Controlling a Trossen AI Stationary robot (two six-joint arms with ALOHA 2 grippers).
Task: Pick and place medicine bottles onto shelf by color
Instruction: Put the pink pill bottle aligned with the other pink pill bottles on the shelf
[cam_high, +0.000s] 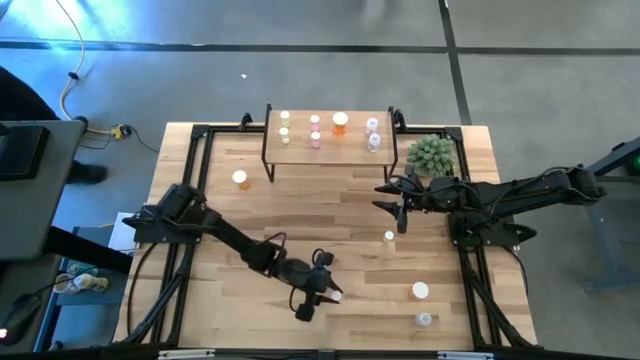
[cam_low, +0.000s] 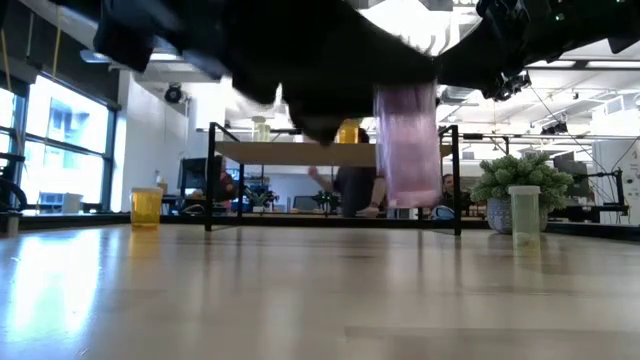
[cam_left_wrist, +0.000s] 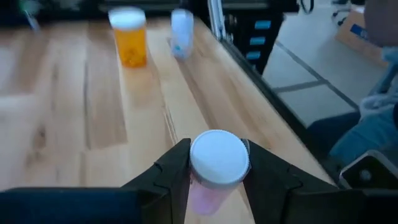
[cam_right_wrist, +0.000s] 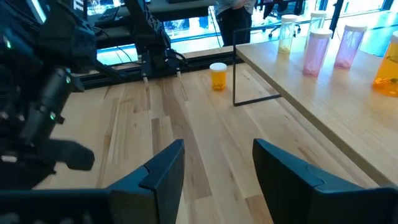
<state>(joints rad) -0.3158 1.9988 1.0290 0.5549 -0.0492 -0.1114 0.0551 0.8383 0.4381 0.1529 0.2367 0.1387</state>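
My left gripper (cam_high: 325, 293) is near the table's front middle, shut on a pink medicine bottle (cam_low: 405, 145) with a white cap (cam_left_wrist: 219, 158). My right gripper (cam_high: 393, 197) is open and empty, in front of the shelf's right end. The shelf (cam_high: 300, 150), a light-wood board on black legs, stands at the far middle with several bottles upright on it. On the table stand an orange bottle (cam_high: 240, 178), a pale bottle (cam_high: 389, 236), a wide white-capped bottle (cam_high: 420, 290) and a clear one (cam_high: 424, 319). My left gripper pinches the pink bottle between its two fingers (cam_left_wrist: 177, 165), on the white cap (cam_left_wrist: 205, 186). The fingers slant down from the table's left. The bottle hangs upright, lifted clear of the table (cam_low: 405, 195).
A small green plant (cam_high: 432, 153) stands right of the shelf, just behind my right gripper. Black frame rails run along the table's left and right sides. Bare wood lies between the shelf and my left gripper. People show in the room beyond the table.
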